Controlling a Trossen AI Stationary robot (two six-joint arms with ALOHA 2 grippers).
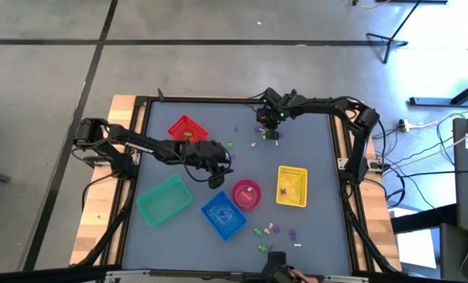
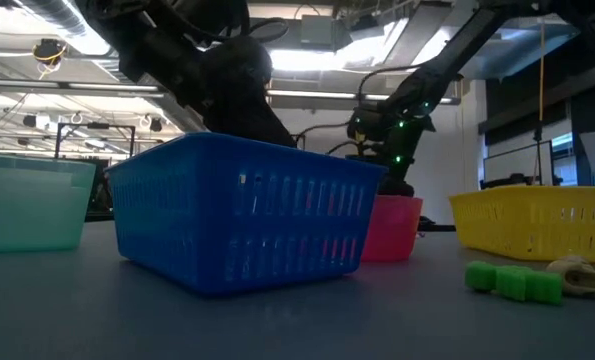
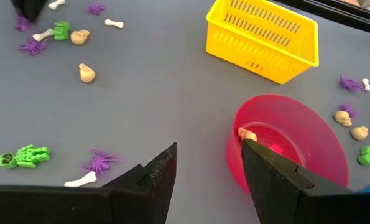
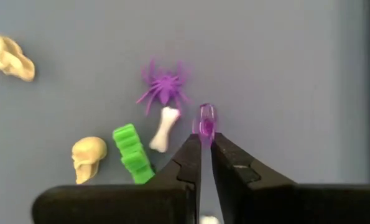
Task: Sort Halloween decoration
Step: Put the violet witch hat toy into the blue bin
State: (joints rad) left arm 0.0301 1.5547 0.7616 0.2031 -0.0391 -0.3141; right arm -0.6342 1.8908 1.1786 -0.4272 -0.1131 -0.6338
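Right gripper pinches a purple trinket at its fingertips.
Trinket stands upright, small and translucent; left gripper is open, empty, beside pink bowl.

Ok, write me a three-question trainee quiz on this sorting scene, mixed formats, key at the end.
1. True or false: the right gripper is pinching a small purple piece.
2. Multiple choice: In the left wrist view, the left gripper is open beside which container?
A. the teal basket
B. the pink bowl
C. the red basket
3. Fill in: in the right wrist view, the white bone lies just below a purple ____.

Key: 1 true; 2 B; 3 spider.
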